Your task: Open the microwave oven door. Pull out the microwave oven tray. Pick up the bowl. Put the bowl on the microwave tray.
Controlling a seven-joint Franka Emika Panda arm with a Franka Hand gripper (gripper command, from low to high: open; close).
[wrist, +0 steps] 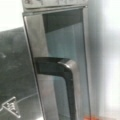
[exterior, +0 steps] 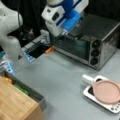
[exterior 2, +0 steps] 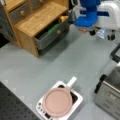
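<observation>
The silver oven (exterior: 100, 27) stands at a front view's right, and its dark glass door (exterior: 75, 46) looks closed. My gripper (exterior: 63, 32) hangs at the door's upper left corner, close to the frame. In the wrist view the door glass (wrist: 65, 37) runs down the middle of the frame, with its black handle (wrist: 67, 72) right in front; my fingers do not show there. The black oven tray is hidden behind the door. The teal bowl is out of view.
A pink pan with a white handle lies on a white hot plate (exterior: 112, 108) (exterior 2: 77, 100). A wooden cabinet (exterior: 15, 102) (exterior 2: 37, 22) has an open drawer (exterior: 22, 88) (exterior 2: 51, 31). A small orange object (exterior: 50, 49) lies left of the oven.
</observation>
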